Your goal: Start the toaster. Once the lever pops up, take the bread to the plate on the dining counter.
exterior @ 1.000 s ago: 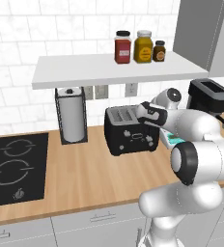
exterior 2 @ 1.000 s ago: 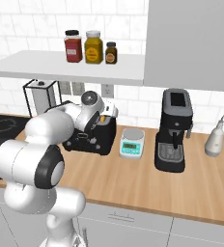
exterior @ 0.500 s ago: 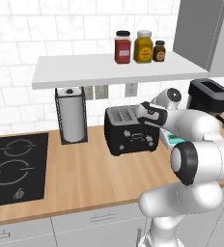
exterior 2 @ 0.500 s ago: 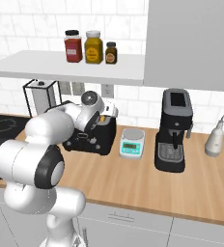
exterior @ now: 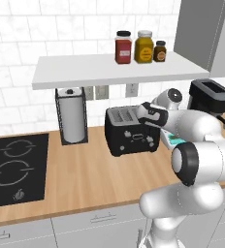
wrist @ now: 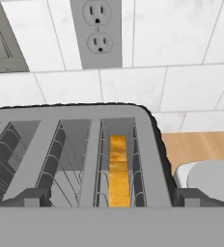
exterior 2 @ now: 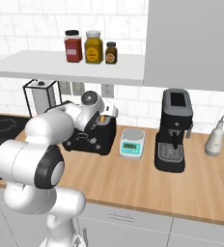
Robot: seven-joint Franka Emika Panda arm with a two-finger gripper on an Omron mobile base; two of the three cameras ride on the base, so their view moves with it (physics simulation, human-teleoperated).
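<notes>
At the left of the left base frame sat the stovetop (exterior: 12, 167), then the paper-towel roll (exterior: 72, 115) on the wood tabletop (exterior: 85, 179). At centre stood the toaster (exterior: 129, 133), and my tool (wrist: 109, 195) hovered over it, jaws spread wide and holding nothing. The bread (wrist: 118, 169) sat down in a slot at lower centre of the hand frame. Right of the toaster in the right base frame stood the scale (exterior 2: 132, 143) and coffee machine (exterior 2: 174, 130).
</notes>
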